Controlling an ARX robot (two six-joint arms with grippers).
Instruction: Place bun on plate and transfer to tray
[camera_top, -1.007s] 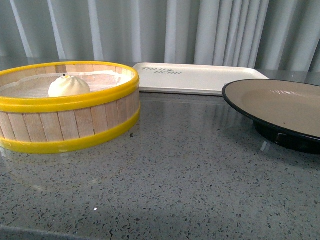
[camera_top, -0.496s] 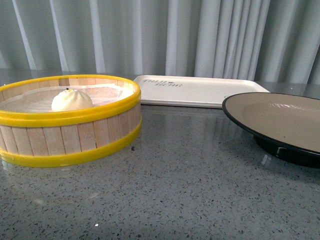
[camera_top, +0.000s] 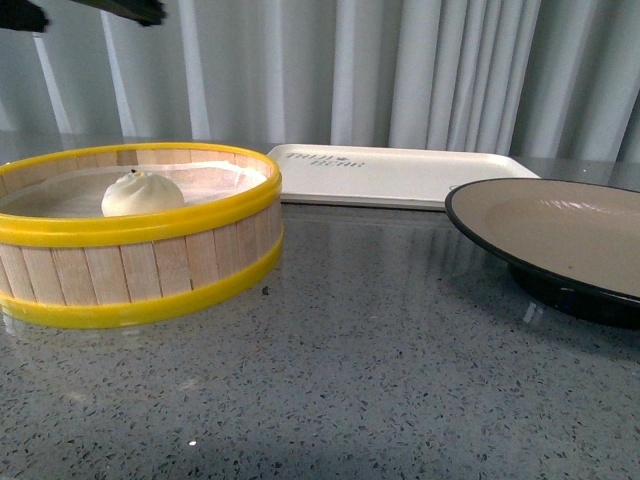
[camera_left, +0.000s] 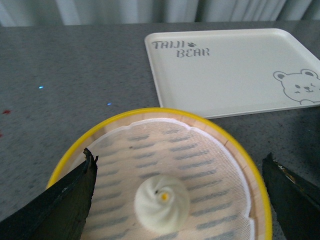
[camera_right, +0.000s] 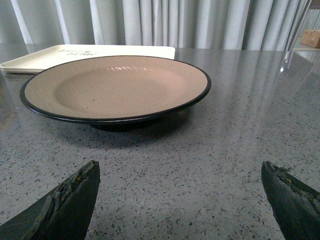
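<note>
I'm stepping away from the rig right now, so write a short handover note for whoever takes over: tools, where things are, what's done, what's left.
Left tool: open, holding nothing, hovering above the bun.
Right tool: open, empty, facing the plate.
The bun sits in the yellow-rimmed steamer basket. The plate is bare on the table. The tray lies empty beyond them.
Done: nothing yet.
Left: lift bun onto plate, then move plate to tray.

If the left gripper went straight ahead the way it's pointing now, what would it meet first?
Probably the bun, centred ahead of the open left gripper inside the steamer basket; the liner under it would come next. How far off is unclear.
</note>
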